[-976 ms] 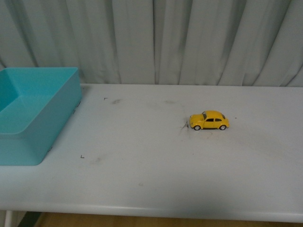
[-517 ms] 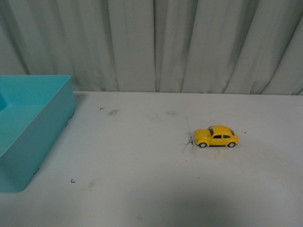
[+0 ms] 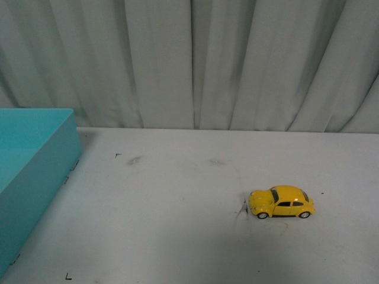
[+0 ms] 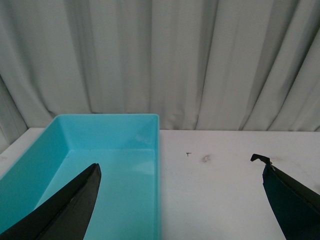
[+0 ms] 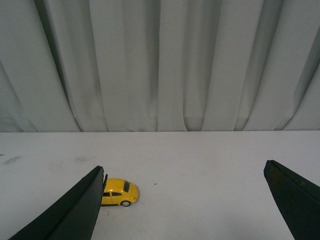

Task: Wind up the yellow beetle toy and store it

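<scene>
Locate the turquoise bin (image 3: 32,171) at the far left of the front view. It stands on the white tabletop (image 3: 172,242), open side up, and only part of it is in the picture. In the left wrist view, note that the left fingers (image 4: 70,210) are spread wide apart and grip nothing; the bin's interior shows bare between and beyond them.

Moving right, observe two small dark corner marks (image 3: 116,155) on the tabletop near the bin, then faint grey smudges towards the middle.

Find the yellow beetle toy (image 3: 282,202) right of centre, well apart from the bin. It stands on all four wheels, side-on to you, nose towards the bin. A small dark scuff (image 3: 241,210) lies just beside its nose.

In the right wrist view, the right fingers (image 5: 75,215) are likewise spread wide with nothing between them. One finger covers the toy's front end in that view; whether it touches the toy cannot be determined.

A pleated grey curtain (image 3: 189,59) closes off the background.
</scene>
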Available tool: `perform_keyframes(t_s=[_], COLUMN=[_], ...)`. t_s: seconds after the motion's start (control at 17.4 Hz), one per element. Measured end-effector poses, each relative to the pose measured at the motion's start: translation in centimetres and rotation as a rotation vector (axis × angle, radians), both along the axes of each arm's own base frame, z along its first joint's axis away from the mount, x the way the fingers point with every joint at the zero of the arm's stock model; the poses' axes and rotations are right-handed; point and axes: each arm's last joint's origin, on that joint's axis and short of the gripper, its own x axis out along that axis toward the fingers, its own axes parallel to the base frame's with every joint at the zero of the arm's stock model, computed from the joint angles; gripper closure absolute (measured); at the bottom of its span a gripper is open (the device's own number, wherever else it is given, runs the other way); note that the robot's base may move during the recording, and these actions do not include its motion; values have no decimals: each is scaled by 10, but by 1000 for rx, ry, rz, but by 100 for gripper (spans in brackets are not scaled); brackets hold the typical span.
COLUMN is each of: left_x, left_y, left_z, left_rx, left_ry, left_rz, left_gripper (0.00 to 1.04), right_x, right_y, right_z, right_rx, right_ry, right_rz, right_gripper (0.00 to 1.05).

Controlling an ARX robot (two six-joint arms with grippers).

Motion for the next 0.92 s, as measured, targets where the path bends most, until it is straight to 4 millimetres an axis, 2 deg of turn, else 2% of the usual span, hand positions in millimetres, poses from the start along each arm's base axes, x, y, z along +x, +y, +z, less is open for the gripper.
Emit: perform_keyframes(t_s=[0.69, 0.75, 0.8, 0.92], left_x=[0, 0, 0, 0], left_y=[0, 0, 0, 0], left_z=[0, 0, 0, 0], left_rx=[0, 0, 0, 0], left_ry=[0, 0, -1, 0], left_rz=[0, 0, 0, 0], left_gripper=[7, 7, 7, 7], right_x=[0, 1, 14, 52], right_y=[0, -2, -11, -41], right_z=[0, -2, 2, 23], right_rx=[0, 79, 178, 250], right_ry=[0, 158, 228, 165], right_rz=[0, 51, 34, -46], right_gripper=[7, 7, 7, 7])
